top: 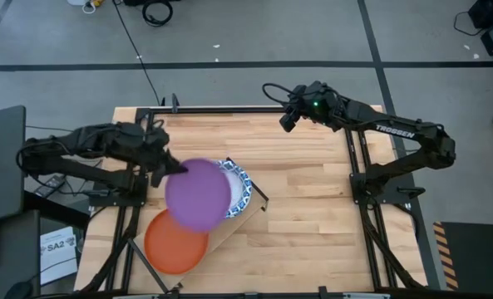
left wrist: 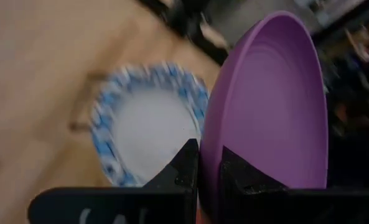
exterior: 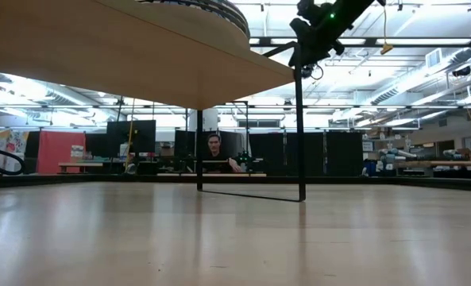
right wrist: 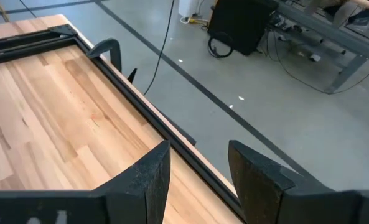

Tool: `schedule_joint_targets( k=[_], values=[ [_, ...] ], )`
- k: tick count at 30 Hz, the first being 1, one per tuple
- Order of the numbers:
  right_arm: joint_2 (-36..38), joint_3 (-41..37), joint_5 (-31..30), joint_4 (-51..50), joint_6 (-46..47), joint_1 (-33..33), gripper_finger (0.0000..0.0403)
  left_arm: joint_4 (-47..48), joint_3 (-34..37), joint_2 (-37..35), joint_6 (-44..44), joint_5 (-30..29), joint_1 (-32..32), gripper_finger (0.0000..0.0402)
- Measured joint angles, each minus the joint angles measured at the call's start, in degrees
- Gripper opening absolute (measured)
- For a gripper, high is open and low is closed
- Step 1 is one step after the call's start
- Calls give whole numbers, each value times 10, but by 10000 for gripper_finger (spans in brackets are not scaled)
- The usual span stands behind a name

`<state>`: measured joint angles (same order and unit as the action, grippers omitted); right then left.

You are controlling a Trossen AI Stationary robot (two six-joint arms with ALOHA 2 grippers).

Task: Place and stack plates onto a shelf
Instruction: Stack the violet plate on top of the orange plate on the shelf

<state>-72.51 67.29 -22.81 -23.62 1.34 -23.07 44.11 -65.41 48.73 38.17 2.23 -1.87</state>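
Shelf: board near the tabletop's front-left corner, long axis running diagonally from that corner toward the table's middle. Orange plate lies flat at its front end; blue-and-white plate lies flat at its far end. Purple plate: pinched at the rim by the left gripper, fingers nearly closed on it, held above the shelf, overlapping the blue-and-white plate, not yet set down. Right gripper: fingers apart, empty, over the table's back edge. Judged partway; other plates not visible.
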Motion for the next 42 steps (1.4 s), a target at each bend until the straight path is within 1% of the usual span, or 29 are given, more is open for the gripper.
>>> schedule_joint_targets(
  k=[3, 6, 12, 19, 25, 33, 42],
  values=[
    [-2, 0, 0, -1, 0, 0, 168, 23, 12, 0, 17, 63, -12, 30],
    [-1, 0, 0, -1, 0, 0, 168, 31, 27, 0, 19, 105, -30, 30],
    [-1, 0, 0, -1, 1, 0, 168, 39, 56, 0, 19, 142, -71, 30],
    [-1, 0, 0, 0, 1, 0, 168, 78, 59, 0, 17, 146, -115, 30],
    [-1, 0, 0, 9, 1, 0, 168, 99, 59, 1, 26, 133, -135, 30],
    [-1, 0, 0, 21, 1, 0, 168, 108, 59, 1, 29, 125, -139, 31],
    [-1, 0, 0, 21, 1, 0, 168, 108, 59, 1, 29, 124, -139, 52]
  ],
)
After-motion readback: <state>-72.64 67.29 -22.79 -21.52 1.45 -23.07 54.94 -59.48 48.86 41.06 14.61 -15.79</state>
